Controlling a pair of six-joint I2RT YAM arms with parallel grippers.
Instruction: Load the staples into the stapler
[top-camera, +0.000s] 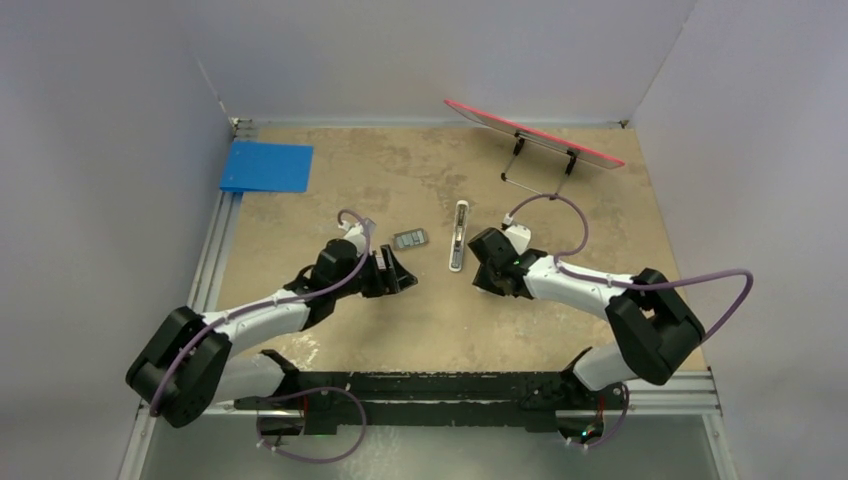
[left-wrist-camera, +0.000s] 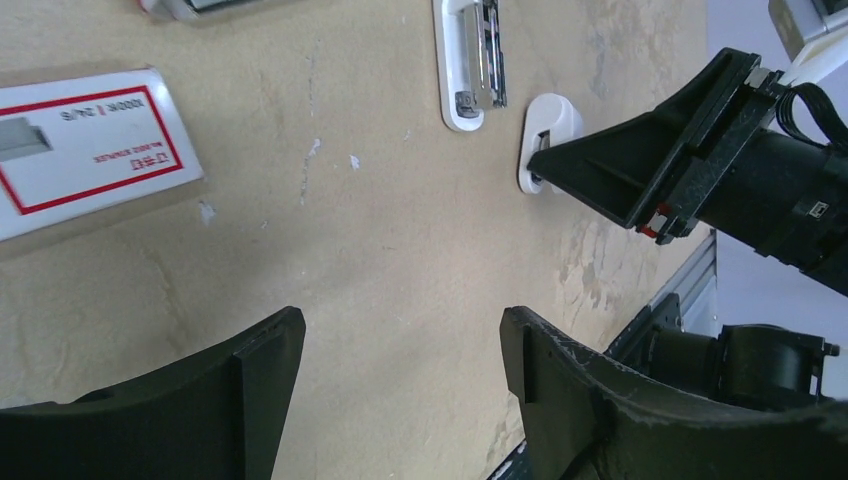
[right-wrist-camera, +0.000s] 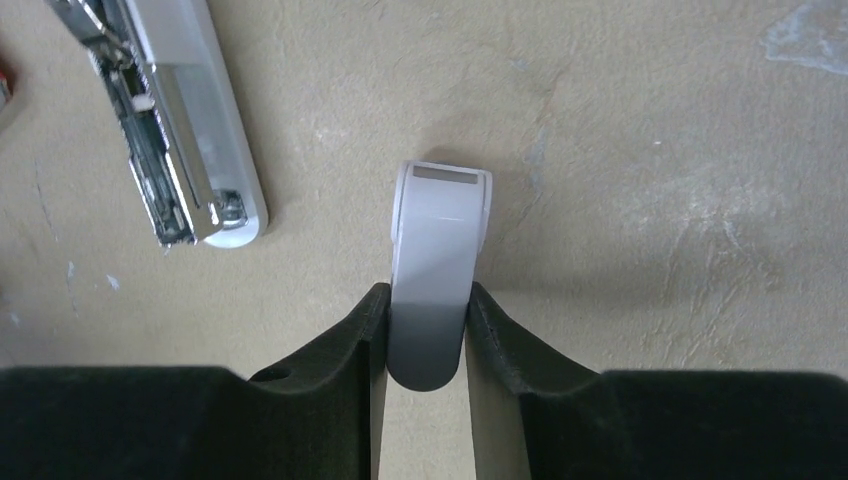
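Roughly, the loading looks barely begun. The stapler lies on the table with its metal channel turned up and bare (no strip in it that I can make out). The staples show only as a small dark-grey patch at about 9 o'clock from it. The red-and-white box lies flat near that spot. By my judgement, what is left is fetching a strip, seating it in the channel and closing the stapler up.

The right gripper is at about 4 o'clock from the stapler's near end. Its jaws are narrowed onto a short white piece, pinching its rounded end from both sides, with the squared end pointing to 12 o'clock in the wrist view. The left gripper, at roughly 8 o'clock from the stapler, is spread wide, with only bare table between its fingers.
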